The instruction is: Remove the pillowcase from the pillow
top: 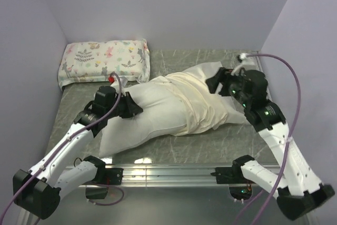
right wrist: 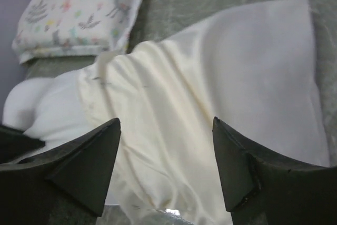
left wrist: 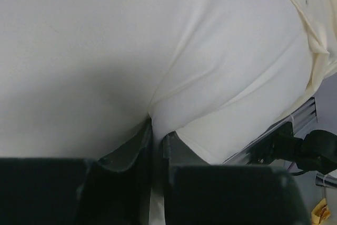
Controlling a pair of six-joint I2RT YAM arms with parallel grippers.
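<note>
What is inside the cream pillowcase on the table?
The white pillow is inside the pillowcase. Its left end sticks out of the open mouth, bare. The fabric covers the rest, so how far it reaches inside cannot be seen.

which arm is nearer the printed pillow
Left. The left arm is close by the printed pillow, at the white pillow; the right arm is far across, over the pillowcase.

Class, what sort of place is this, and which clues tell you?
Probably a robot test cell: plain walls box in a marbled table, and a metal rail at its edge carries the left arm and the right arm.
</note>
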